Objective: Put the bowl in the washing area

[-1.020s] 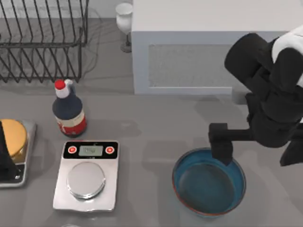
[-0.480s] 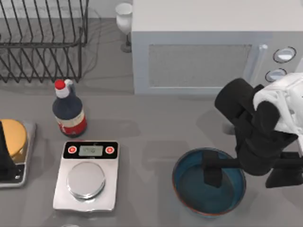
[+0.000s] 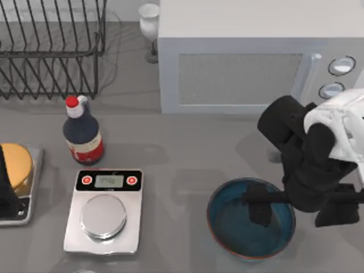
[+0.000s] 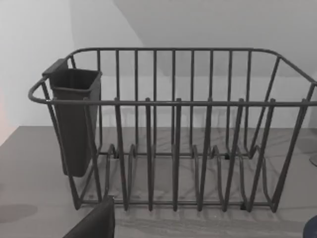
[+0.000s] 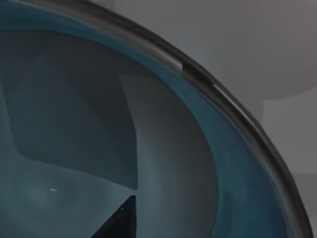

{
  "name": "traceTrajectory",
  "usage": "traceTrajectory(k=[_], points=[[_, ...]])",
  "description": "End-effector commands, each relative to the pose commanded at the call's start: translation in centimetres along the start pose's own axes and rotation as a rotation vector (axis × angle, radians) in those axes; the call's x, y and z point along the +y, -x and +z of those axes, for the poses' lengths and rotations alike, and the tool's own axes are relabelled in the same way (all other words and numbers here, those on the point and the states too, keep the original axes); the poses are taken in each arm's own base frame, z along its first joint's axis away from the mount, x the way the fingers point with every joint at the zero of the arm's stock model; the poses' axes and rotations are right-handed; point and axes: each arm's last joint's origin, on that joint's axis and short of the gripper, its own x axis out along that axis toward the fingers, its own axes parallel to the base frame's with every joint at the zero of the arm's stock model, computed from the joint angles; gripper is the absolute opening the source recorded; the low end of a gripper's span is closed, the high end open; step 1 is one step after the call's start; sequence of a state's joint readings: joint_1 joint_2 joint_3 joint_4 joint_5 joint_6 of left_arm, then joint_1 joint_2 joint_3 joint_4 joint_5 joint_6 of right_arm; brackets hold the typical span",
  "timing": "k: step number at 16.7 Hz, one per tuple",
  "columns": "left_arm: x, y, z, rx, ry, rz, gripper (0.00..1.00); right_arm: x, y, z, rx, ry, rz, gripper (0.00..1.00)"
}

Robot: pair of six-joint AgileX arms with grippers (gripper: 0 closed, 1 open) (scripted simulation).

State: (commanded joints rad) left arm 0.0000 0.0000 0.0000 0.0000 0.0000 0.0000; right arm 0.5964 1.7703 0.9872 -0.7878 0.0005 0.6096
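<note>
One finger of the right hand is seen inside the wide glossy teal-blue bowl, one outside; spread wide, it is best lowered astride the wall before being clenched.

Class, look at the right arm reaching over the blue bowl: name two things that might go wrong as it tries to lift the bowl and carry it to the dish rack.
1. The right gripper straddles the bowl's right rim, one finger inside; a one-sided hold may let it tilt or slip.
2. The dish rack is far left; the bottle and kitchen scale lie between and might be knocked.
</note>
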Motion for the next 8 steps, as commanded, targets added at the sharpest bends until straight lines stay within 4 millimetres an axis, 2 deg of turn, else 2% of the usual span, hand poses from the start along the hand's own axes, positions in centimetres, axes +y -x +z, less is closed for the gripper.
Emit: traceTrajectory(k=[8], points=[[0.00,0.00,0.00,0.000,0.000,0.000,1.00,0.00,0.00,0.00,0.000,0.000,0.000,0.10]])
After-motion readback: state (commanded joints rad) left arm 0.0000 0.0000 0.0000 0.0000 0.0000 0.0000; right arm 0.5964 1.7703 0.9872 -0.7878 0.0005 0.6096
